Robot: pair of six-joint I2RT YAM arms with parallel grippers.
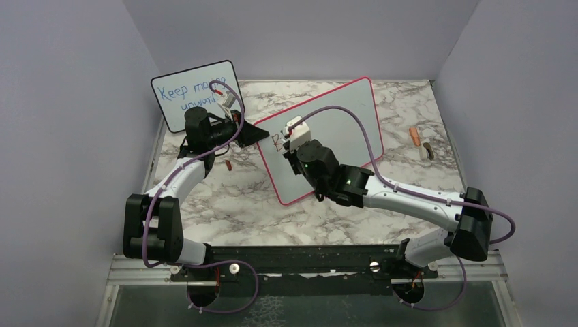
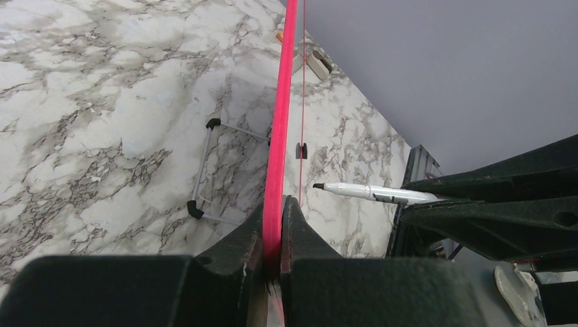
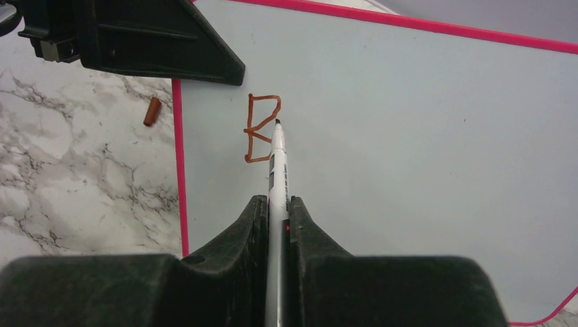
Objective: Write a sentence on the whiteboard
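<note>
The whiteboard (image 1: 341, 126), with a red-pink frame, stands tilted in the middle of the marble table. My left gripper (image 1: 262, 133) is shut on its upper left edge; in the left wrist view the jaws (image 2: 272, 208) pinch the pink frame (image 2: 281, 122). My right gripper (image 1: 292, 139) is shut on a white marker (image 3: 276, 170) whose tip is just off the board (image 3: 409, 136). Of the sentence, a single reddish-brown letter "B" (image 3: 261, 128) shows near the board's upper left corner, at the marker tip. It also shows in the top view (image 1: 277, 141).
A smaller black-framed board with blue writing (image 1: 184, 92) stands at the back left. A brown marker cap (image 1: 229, 165) lies left of the whiteboard. An orange item (image 1: 414, 135) and a small dark item (image 1: 427, 150) lie at the right. Grey walls enclose three sides.
</note>
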